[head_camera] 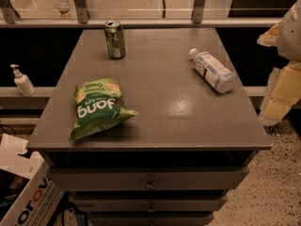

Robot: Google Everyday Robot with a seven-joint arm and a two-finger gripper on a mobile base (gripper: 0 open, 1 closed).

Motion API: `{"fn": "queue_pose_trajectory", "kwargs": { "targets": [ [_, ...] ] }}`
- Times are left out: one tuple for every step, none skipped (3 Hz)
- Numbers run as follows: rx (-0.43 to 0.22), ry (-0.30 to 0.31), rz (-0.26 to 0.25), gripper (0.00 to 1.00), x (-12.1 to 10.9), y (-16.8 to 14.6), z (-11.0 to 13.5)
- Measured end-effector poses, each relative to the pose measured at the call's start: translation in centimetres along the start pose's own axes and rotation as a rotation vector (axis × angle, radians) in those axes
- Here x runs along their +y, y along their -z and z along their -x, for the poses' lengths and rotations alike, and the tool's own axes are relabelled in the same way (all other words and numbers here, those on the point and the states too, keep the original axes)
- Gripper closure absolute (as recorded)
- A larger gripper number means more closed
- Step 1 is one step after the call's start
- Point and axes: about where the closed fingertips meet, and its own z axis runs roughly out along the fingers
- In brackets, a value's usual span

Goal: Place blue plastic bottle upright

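The blue plastic bottle (213,70) lies on its side on the right part of the grey cabinet top (160,121). It is clear with a pale blue-and-white label, and its white cap points to the far left. My gripper (281,86) shows as pale, cream-coloured parts at the right edge of the view. It is off the cabinet's right side, to the right of the bottle and apart from it, and holds nothing that I can see.
A green soda can (114,39) stands upright at the back left of the top. A green snack bag (97,107) lies front left. A white pump dispenser (21,80) stands on a ledge to the left. A cardboard box (26,197) sits on the floor lower left.
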Motion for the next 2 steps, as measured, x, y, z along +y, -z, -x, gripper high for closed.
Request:
{"fn": "queue_pose_trajectory", "kwargs": {
  "targets": [
    [0.0, 0.0, 0.0, 0.0, 0.0, 0.0, 0.0],
    [0.0, 0.0, -0.004, 0.0, -0.2, -0.22, 0.16]
  ]
}}
